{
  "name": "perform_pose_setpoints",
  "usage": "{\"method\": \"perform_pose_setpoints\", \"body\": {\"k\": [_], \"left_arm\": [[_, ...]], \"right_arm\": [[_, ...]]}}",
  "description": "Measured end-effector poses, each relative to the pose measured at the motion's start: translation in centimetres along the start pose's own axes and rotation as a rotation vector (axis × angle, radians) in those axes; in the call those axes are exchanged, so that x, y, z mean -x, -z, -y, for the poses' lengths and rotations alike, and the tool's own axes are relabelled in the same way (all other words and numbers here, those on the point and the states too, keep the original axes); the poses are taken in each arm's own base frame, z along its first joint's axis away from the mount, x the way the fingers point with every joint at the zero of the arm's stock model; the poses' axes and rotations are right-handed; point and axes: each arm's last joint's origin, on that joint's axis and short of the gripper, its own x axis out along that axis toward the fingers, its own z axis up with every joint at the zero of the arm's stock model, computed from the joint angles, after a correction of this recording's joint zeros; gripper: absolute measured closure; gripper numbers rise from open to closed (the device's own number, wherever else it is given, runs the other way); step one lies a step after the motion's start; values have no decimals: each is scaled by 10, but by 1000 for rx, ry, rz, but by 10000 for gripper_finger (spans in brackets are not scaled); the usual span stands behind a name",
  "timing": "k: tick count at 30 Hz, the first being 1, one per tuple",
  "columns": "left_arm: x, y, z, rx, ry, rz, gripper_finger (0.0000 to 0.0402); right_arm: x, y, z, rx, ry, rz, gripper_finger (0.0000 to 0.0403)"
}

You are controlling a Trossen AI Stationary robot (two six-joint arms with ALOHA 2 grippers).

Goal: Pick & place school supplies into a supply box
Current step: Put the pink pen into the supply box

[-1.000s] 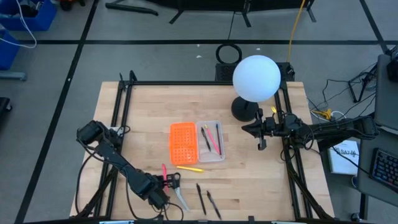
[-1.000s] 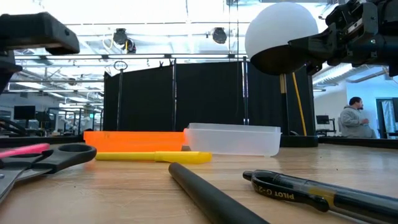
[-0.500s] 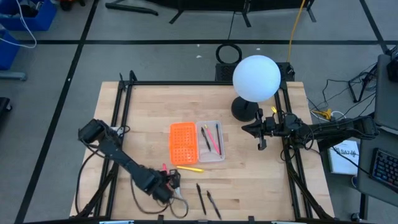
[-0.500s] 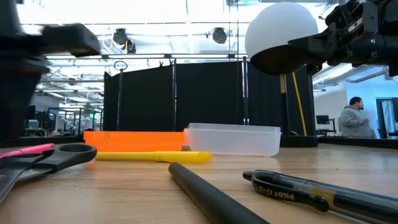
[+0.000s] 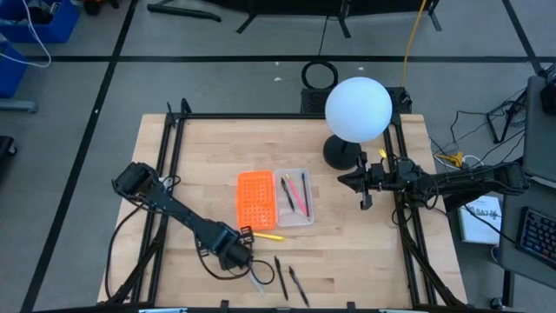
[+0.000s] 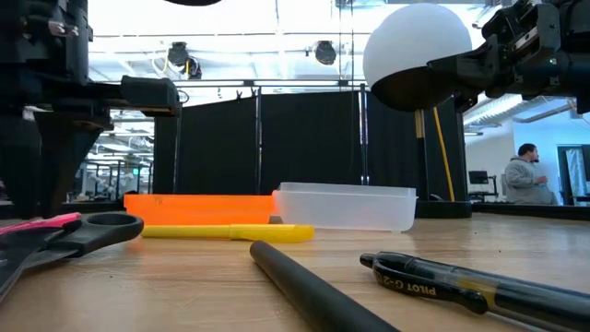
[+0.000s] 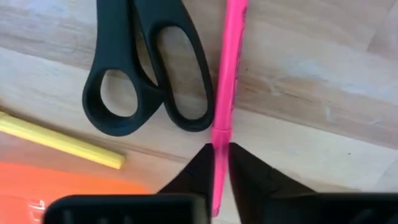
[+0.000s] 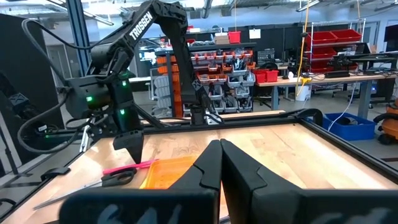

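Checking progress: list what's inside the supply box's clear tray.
The clear tray holds three pens lying lengthwise: dark, pink, dark. The low view shows only its frosted wall, hiding the contents.

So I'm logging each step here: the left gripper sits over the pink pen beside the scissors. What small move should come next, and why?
Probably close the left gripper on the pink pen. Its fingers straddle the pen with a slight gap, the pen lies flat on the table, and the scissors lie just beside it, clear of the fingers. Then it could lift toward the box.
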Motion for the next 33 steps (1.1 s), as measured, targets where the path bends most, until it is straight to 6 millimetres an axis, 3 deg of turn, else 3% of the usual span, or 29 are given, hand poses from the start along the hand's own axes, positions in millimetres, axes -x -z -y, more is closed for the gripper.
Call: {"method": "perform_pose_setpoints", "body": {"k": [6, 9, 22, 33], "left_arm": [[8, 0, -3, 48, -10, -20, 256], [8, 0, -2, -10, -10, -26, 237], [3, 14, -14, 39, 33, -1, 306], [-14, 20, -8, 43, 56, -1, 309]], "right_arm": [[0, 0, 0, 0, 0, -2, 403], [0, 0, 0, 0, 0, 2, 403], [0, 0, 0, -3, 0, -1, 403], [0, 0, 0, -3, 0, -2, 403]]}}
